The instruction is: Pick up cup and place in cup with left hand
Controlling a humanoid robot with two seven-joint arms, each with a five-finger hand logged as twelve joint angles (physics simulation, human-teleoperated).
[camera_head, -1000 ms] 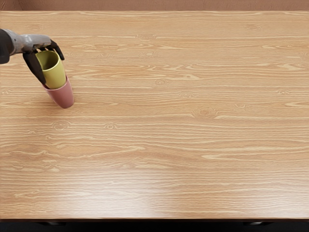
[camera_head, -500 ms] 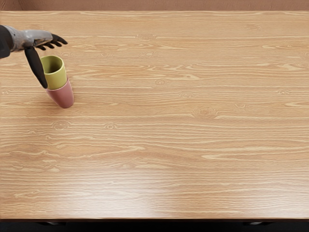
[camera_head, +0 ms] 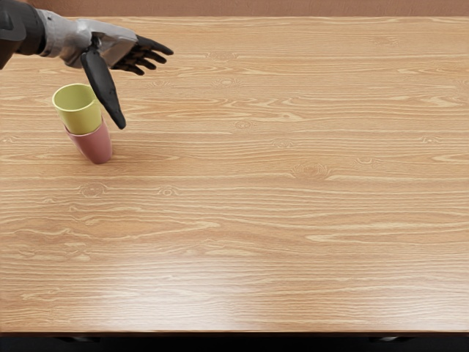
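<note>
My left hand [camera_head: 139, 92] reaches in from the upper left, its fingers spread and its thumb pointing down, holding nothing. Its thumb passes in front of the right edge of the yellow-green cup [camera_head: 79, 115]. That cup sits with its lower part inside the pink cup [camera_head: 95, 147], its mouth facing up and leaning a little to the left. The pink cup stands on the table at the left. Whether thumb and cup touch, I cannot tell.
The wooden table [camera_head: 278, 205] fills most of the view. Its far edge runs along the top below a brown wall, its near edge along the bottom.
The left hand has let go of the yellow-green cup, spread its fingers and moved right and nearer the camera. The yellow-green cup's tilt has shifted, its rim now further left.
</note>
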